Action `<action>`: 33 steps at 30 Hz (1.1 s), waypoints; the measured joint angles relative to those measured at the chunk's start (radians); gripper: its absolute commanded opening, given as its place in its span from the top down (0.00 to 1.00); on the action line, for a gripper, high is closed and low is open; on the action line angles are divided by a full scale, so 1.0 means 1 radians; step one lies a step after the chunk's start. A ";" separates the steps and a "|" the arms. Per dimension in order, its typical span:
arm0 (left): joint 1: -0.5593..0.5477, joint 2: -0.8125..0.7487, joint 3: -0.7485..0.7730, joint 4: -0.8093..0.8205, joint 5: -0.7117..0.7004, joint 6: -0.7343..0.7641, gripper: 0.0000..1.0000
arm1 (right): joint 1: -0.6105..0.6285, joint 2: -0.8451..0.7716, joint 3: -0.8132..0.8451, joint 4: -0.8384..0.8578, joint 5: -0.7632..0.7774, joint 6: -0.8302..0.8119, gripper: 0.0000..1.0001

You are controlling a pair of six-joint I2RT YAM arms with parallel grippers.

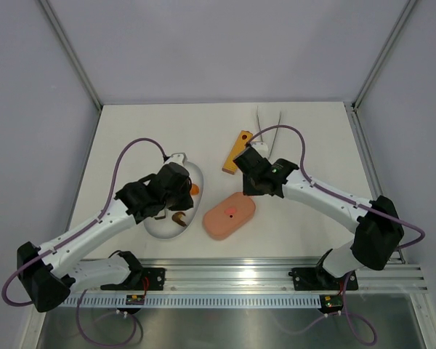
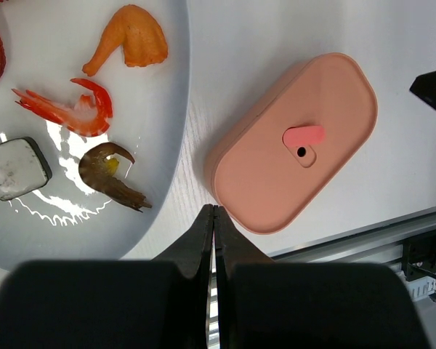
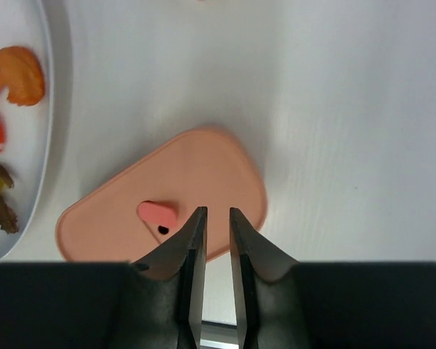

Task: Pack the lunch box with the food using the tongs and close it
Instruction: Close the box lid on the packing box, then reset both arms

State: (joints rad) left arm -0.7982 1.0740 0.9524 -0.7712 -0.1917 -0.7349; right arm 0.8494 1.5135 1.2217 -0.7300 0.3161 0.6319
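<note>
Although already closed, the lunch box [image 1: 230, 217] lies near the middle of the worktop's [image 1: 327, 145] front edge, just beside the plate [image 2: 156, 102] holding the food [image 2: 83, 110]. Above it, the right gripper's [image 3: 216, 212] jaws are slightly parted and empty, and the left gripper's [image 2: 214, 209] jaws are clenched on nothing.

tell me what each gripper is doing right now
left gripper: closed, holding nothing
right gripper: slightly open, holding nothing
</note>
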 measured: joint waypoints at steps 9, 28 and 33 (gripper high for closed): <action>0.031 -0.014 0.003 -0.011 -0.016 0.013 0.83 | -0.133 -0.064 -0.071 -0.018 0.006 -0.005 0.11; 0.367 0.029 0.321 -0.109 -0.024 0.191 0.01 | -0.629 -0.370 -0.122 -0.076 0.027 -0.041 0.01; 0.410 0.063 0.447 -0.118 -0.018 0.216 0.01 | -0.629 -0.374 -0.121 -0.099 0.040 -0.041 0.01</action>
State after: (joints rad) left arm -0.3885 1.1374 1.3998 -0.8894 -0.2092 -0.5186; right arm 0.2199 1.1397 1.1011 -0.8291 0.3557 0.5907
